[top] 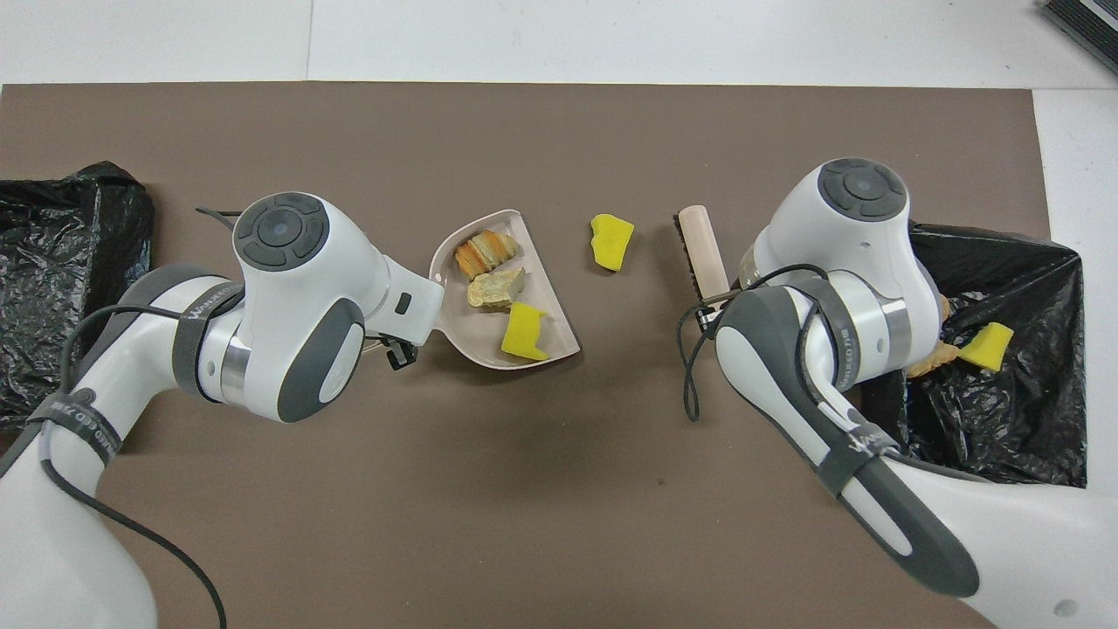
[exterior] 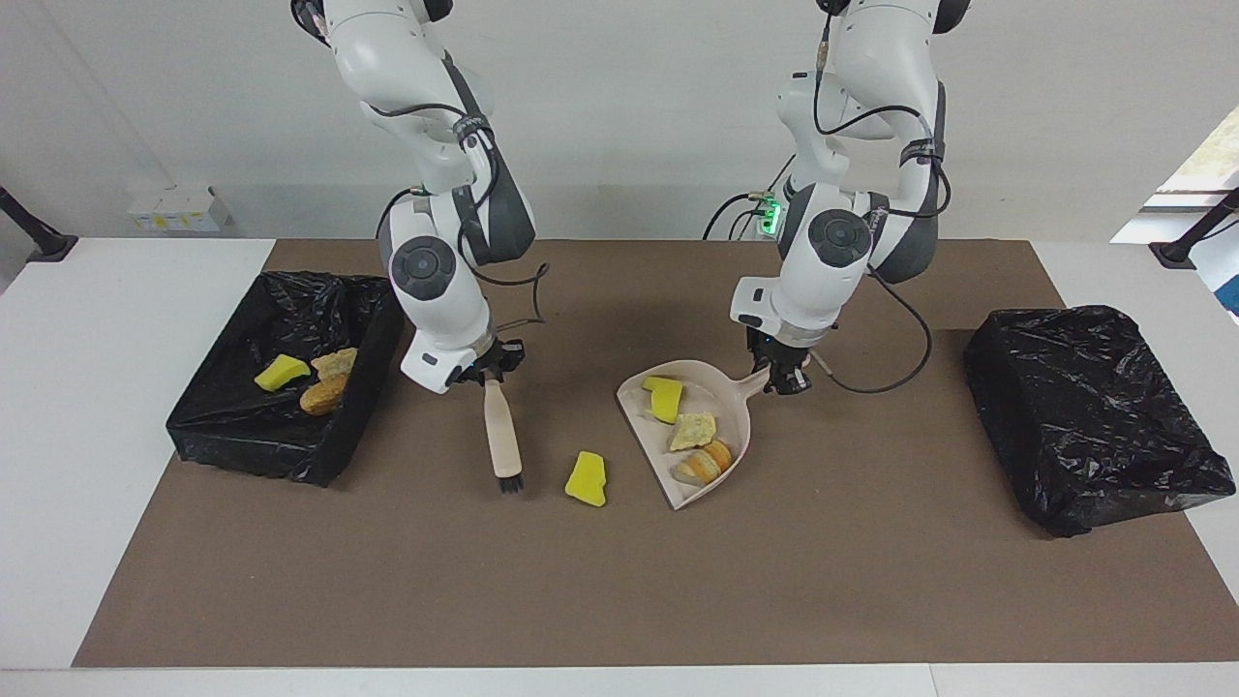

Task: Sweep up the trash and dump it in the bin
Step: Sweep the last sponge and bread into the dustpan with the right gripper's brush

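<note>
My right gripper [exterior: 489,373] is shut on the wooden handle of a small brush [exterior: 501,431] whose black bristles [exterior: 510,481] touch the mat. The brush also shows in the overhead view [top: 704,253]. My left gripper [exterior: 786,373] is shut on the handle of a beige dustpan [exterior: 721,411] that lies low on the mat. The dustpan [top: 476,336] holds three pieces of trash: a yellow chunk [exterior: 664,397], a beige piece [exterior: 693,430] and an orange bread-like lump [exterior: 707,463]. One loose yellow chunk [exterior: 587,478] [top: 611,240] lies on the mat between the bristles and the dustpan's open edge.
A black-lined bin [exterior: 223,431] [top: 1004,419] at the right arm's end of the table holds a yellow chunk [exterior: 282,372], a beige piece [exterior: 335,363] and an orange-brown lump [exterior: 323,394]. A box covered in black bag [exterior: 1094,416] [top: 52,262] sits at the left arm's end.
</note>
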Controlling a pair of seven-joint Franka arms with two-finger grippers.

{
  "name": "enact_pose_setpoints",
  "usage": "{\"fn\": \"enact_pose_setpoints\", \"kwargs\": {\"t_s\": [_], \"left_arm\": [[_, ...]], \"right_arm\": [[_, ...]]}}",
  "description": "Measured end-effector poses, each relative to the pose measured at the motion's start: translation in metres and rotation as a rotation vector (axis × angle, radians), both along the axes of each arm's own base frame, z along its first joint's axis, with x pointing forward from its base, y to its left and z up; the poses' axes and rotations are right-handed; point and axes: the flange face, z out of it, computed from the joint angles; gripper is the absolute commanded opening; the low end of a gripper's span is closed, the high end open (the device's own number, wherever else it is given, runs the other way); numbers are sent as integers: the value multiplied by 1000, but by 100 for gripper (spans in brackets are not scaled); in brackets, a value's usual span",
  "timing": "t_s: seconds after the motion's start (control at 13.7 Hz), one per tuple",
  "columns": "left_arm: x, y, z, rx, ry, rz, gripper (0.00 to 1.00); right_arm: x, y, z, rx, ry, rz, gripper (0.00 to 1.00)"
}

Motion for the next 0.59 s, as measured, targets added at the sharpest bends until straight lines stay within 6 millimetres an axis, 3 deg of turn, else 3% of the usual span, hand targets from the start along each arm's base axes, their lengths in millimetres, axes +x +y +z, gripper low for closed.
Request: {"fn": "enact_pose_setpoints", "kwargs": {"t_s": [0.22, 0.59], "left_arm": [[2, -1, 2, 3, 2, -1, 0], [1, -5, 2, 15, 7, -17, 0]], "right_arm": [[4, 62, -12, -12, -6, 1, 0], [-22, 133, -8, 11, 27, -145, 0]]}}
